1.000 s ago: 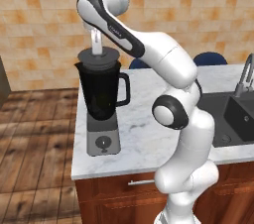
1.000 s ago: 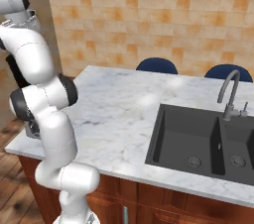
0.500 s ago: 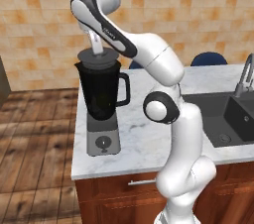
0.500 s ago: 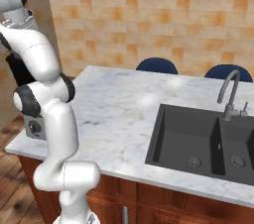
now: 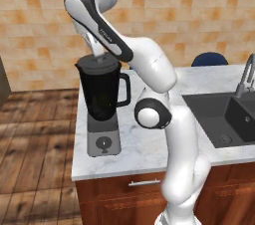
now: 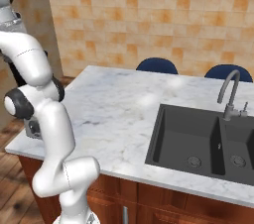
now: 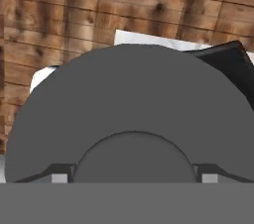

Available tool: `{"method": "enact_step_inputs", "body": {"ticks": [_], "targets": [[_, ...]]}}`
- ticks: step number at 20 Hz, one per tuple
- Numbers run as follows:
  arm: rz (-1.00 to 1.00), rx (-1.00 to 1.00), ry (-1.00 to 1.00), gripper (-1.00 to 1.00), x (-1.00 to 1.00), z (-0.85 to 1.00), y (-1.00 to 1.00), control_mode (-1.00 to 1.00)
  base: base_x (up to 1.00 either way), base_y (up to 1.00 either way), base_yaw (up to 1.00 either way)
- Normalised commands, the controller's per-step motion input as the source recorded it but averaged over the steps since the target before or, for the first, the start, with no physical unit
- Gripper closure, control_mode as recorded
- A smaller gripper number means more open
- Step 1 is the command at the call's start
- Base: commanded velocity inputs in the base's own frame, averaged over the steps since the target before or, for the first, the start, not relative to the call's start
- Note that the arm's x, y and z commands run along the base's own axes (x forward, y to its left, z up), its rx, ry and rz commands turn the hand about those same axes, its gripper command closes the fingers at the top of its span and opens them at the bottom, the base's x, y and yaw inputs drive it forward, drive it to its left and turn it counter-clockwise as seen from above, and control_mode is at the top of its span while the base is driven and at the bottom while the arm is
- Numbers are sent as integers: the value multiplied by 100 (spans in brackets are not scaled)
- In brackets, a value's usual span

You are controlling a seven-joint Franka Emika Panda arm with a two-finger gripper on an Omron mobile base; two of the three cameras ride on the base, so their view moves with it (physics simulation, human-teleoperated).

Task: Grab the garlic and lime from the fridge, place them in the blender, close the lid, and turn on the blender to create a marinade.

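Note:
The blender [image 5: 102, 92] stands at the left end of the marble counter [image 5: 149, 144], a tall black jar on a grey base with a round dial [image 5: 103, 143]. Its base [image 6: 32, 128] peeks out behind my arm in the right base view. My gripper [image 5: 102, 58] points down onto the jar's top. In the hand view the dark grey lid [image 7: 129, 94] lies right under the hand. My gripper [image 7: 131, 177] is shut on the lid, its fingers either side of the raised centre circle. Garlic, lime and fridge are out of view.
A black double sink [image 6: 198, 141] with a curved tap [image 6: 229, 94] takes up the counter's right part. Two blue chair backs [image 6: 156, 65] [image 6: 225, 72] stand behind the counter. Wooden floor [image 5: 35, 134] lies beyond the left counter edge.
My arm's upper links have swung left and up over the blender. The hand has stayed at the jar's top. The blender has not moved.

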Motion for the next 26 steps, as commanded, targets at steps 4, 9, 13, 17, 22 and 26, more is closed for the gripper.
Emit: {"method": "enact_step_inputs", "body": {"ticks": [4, 9, 13, 17, 22, 26], "targets": [[5, 1, 0, 100, -65, -16, -31, -100, 0, 0, 0], [10, 1, 0, 100, 1, -29, -36, -100, 0, 0, 0], [8, 0, -9, 100, 49, -5, -1, -100, 0, 0, 0], [8, 0, -11, 100, 47, 0, 0, -100, 0, 0, 0], [7, 0, -9, 100, 15, -4, 0, -100, 0, 0, 0], [9, 0, -1, 100, 9, -30, 0, -100, 0, 0, 0]]}}
